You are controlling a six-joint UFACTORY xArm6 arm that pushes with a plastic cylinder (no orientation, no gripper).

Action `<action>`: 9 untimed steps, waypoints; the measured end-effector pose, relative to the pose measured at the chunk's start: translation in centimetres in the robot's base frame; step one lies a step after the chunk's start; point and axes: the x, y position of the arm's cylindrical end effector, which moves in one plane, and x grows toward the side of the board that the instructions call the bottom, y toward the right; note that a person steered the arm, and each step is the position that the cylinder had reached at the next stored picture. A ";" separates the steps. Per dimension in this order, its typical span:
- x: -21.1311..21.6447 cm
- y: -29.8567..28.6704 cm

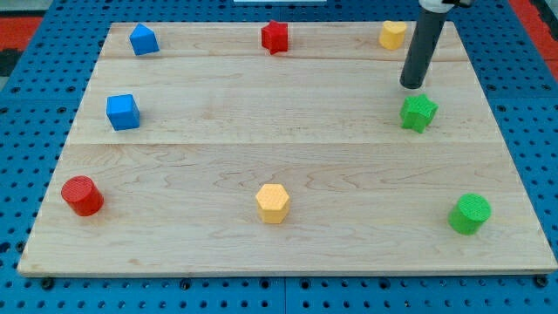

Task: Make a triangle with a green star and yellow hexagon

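Along the table's (288, 253) bottom edge we have the red cylinder (82, 195) by the left corner, the yellow hexagon (273, 202) about midway, and the green cylinder (470, 213) toward the right corner. Moving up, the blue cube (123, 112) sits near the left edge, and across on the right side there's our green star (418, 112). Our tip (412, 85) is poised just above the star in the view, very close, though contact we can't confirm. No pincer on this arm, just the rod, so nothing is opened, closed or held. Along the top edge: a blue block (144, 39) of unclear shape toward the left corner, a red star (275, 37) in the middle, and a yellow block (393, 35) just left of the rod. As for progress, we judge it barely begun: star and hexagon lie well apart, with no tidy triangle yet. What's left, as we read it, is pushing the star down and leftward toward the hexagon, then settling a third corner.
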 end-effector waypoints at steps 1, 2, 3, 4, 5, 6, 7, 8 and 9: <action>2.7 -0.6; 7.4 -1.4; 12.0 -1.3; 14.0 -1.2; 10.7 -4.4; 11.3 -15.8; 11.8 -25.7; 14.2 -29.0; 18.3 -26.7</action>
